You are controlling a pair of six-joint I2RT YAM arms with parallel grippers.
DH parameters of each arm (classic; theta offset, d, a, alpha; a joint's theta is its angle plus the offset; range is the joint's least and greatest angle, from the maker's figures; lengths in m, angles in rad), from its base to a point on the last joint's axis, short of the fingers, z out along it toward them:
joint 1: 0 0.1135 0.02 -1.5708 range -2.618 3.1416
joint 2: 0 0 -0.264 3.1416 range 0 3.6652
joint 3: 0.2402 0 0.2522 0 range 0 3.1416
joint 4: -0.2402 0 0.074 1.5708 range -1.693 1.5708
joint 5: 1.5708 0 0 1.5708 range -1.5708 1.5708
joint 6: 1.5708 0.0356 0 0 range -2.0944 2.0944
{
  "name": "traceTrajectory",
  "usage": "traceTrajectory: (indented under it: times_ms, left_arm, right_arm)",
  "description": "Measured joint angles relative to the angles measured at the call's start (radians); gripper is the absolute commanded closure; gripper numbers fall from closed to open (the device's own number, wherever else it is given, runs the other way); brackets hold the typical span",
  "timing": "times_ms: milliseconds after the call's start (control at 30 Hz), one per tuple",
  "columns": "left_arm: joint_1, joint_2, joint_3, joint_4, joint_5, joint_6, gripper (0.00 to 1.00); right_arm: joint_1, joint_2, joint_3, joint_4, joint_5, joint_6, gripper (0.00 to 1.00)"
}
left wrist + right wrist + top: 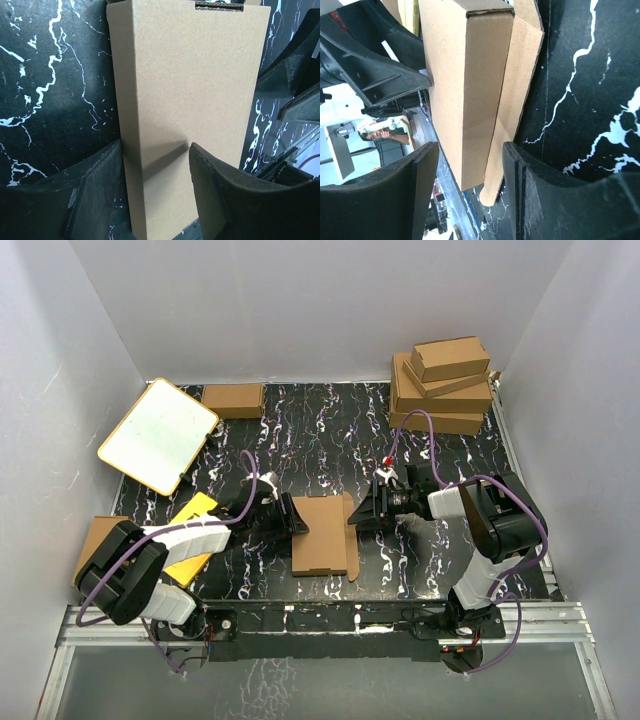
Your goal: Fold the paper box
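Top external: paper box (320, 535) lies flat, between both pincers.
Left gripper (296, 520): at the box's 9 o'clock end, jaws half-spread, no grip seen.
Right gripper (357, 512): at its 3 o'clock end, jaws half-spread around it, gaps visible.

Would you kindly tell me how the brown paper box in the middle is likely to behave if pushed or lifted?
The paper box looks stiff, as its cardboard walls hold crisp edges. Flat and thin, it is probably light and may slide on the table. Its loose side flap would likely swing or snag.
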Motion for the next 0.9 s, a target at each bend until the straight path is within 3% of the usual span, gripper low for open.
traceTrajectory:
  times_ms: [367,900]
  left_arm:
    - [0.000,0.010,0.005,0.009,0.008,0.000,0.46]
    - [0.000,0.016,0.009,0.006,0.008,0.008,0.49]
  right_arm:
    - [0.002,0.000,0.000,0.034,-0.033,0.028,0.43]
    - [0.002,-0.004,0.000,-0.003,0.032,-0.013,0.39]
